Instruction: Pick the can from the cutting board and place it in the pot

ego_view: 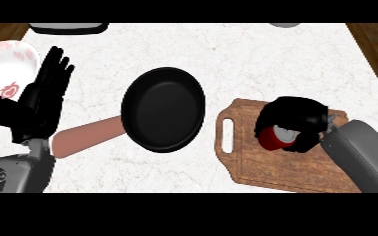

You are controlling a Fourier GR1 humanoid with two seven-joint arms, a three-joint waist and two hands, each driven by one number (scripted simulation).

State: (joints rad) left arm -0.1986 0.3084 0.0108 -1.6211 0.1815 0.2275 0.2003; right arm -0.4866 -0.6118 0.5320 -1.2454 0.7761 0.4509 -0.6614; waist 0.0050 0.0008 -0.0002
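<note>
Grasp step: right robot hand (295, 122) curled round red can (276, 137) upon wooden cutting board (288, 172), right of black pot (163, 109). Left robot hand (46, 92) open, resting left of pot. Next required: lift, carry leftward over pot.

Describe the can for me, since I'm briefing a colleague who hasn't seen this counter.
Start at the wooden cutting board on the counter's right side, beside the black pan. The can sits on it, with the right hand curled round it. It is the only red thing on the board, showing a pale top.
</note>
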